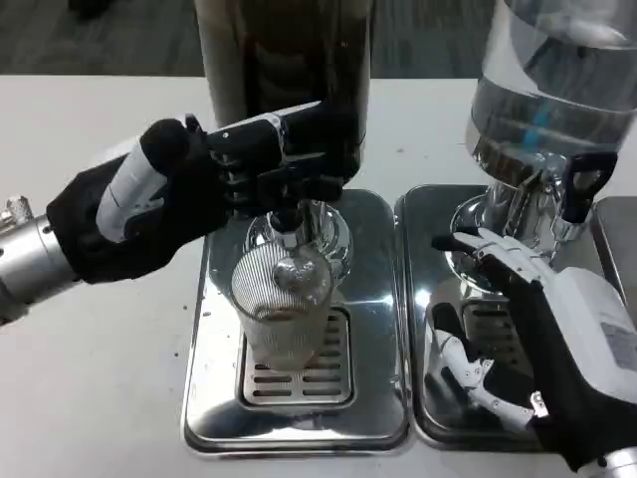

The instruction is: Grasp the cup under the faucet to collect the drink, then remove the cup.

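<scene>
the cup (282, 311) stands on the grate of the left drip tray (219, 398), right under the dark dispenser's (284, 60) faucet (287, 214), so whatever pours should fall into it; it looks to hold only a little at the bottom. the left hand (209, 194) reaches across at faucet level, fingers nearly straight at the tap, likely to work it. the right hand (528, 329) waits over the right drip tray (423, 299), fingers spread and holding nothing, well placed to take the cup.

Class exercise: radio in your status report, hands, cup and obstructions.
Left hand at dark dispenser's tap. Right hand open over right tray. Cup on grate under faucet, unheld. Nothing blocking.
</scene>
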Robot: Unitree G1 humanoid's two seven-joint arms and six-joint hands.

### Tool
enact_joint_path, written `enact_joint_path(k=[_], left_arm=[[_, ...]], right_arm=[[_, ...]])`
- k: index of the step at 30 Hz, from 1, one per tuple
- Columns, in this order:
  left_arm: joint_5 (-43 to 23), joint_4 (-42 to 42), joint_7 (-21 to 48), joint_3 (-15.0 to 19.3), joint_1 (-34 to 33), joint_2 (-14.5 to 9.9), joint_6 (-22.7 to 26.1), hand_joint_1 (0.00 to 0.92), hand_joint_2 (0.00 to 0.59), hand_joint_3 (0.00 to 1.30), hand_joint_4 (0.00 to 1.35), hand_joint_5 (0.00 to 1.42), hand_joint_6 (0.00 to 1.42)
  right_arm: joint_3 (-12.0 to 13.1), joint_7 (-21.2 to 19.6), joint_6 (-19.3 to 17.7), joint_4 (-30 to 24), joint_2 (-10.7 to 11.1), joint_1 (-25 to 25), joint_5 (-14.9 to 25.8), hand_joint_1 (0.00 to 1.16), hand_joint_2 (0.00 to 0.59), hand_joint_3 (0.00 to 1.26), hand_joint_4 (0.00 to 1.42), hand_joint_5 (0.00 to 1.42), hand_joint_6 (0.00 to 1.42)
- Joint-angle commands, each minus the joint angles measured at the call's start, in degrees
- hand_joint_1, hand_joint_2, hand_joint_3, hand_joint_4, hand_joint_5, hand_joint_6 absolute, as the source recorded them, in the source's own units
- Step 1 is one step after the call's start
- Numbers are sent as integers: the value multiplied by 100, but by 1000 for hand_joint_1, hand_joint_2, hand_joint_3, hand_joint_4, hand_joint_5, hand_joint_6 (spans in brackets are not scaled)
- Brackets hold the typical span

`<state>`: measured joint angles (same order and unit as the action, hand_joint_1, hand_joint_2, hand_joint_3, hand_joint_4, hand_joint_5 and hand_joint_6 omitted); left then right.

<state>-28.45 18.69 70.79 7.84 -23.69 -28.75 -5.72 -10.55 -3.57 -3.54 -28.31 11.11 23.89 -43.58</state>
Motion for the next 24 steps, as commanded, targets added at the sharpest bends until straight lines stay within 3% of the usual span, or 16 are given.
enact_joint_path(k=[1, 16, 24], left_arm=[[170, -166, 98, -83, 94, -34, -320, 0, 24, 93, 0, 93, 129], [315, -300, 131, -142, 191, -39, -873, 0, 19, 79, 0, 92, 129], [513, -405, 117, -186, 298, -78, -1446, 0, 19, 68, 0, 91, 129]], right_arm=[[-18, -74, -43, 58, 1, -44, 23, 716, 444, 286, 164, 134, 212], [17, -29, 15, -21, -7, 12, 49, 721, 452, 285, 164, 134, 212], [15, -3, 18, -6, -8, -26, 86, 719, 458, 285, 164, 134, 212]])
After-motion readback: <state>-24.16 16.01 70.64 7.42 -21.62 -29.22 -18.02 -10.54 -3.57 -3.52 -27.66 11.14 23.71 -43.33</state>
